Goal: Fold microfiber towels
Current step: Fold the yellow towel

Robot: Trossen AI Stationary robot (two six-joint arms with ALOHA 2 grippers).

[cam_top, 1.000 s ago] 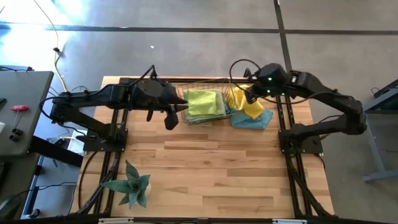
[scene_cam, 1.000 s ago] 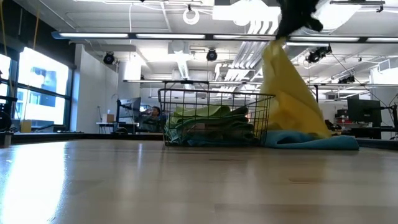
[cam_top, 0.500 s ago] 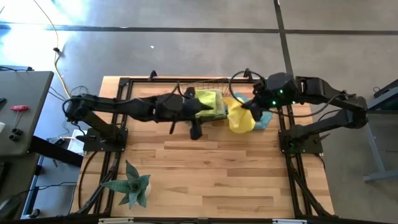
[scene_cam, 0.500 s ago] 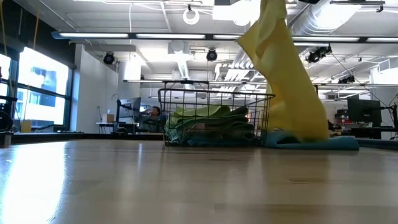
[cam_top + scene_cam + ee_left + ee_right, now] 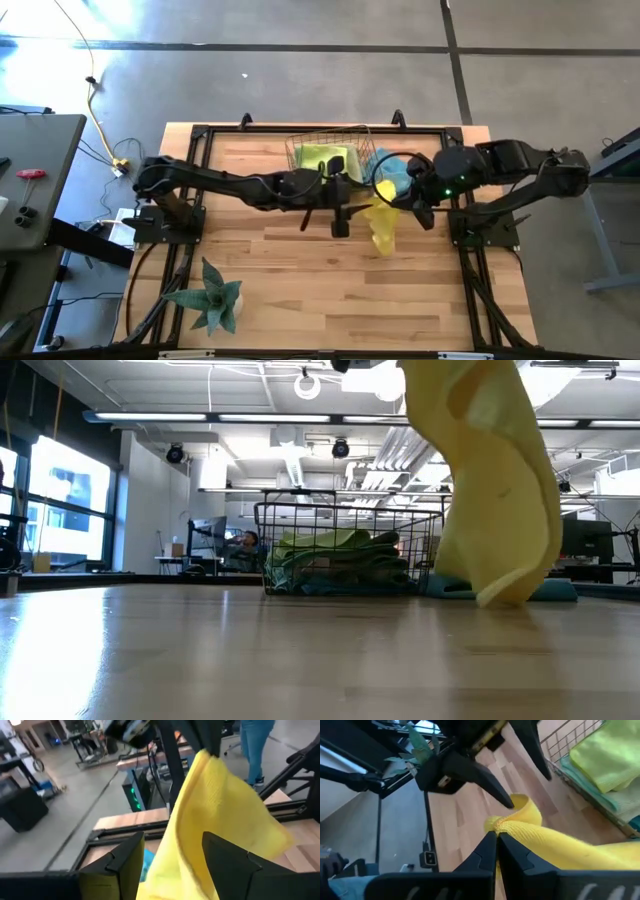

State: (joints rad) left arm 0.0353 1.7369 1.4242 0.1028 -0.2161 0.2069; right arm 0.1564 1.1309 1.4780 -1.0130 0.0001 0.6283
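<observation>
Yellow towel (image 5: 383,222) hangs in the air over the counter (image 5: 300,280), just in front of the wire basket (image 5: 325,150) that holds the green towels (image 5: 335,550). Your right end effector (image 5: 496,836) is clamped on its top edge. Your left end effector (image 5: 172,851) sits right beside the cloth with its fingers spread apart, gripping nothing.
</observation>
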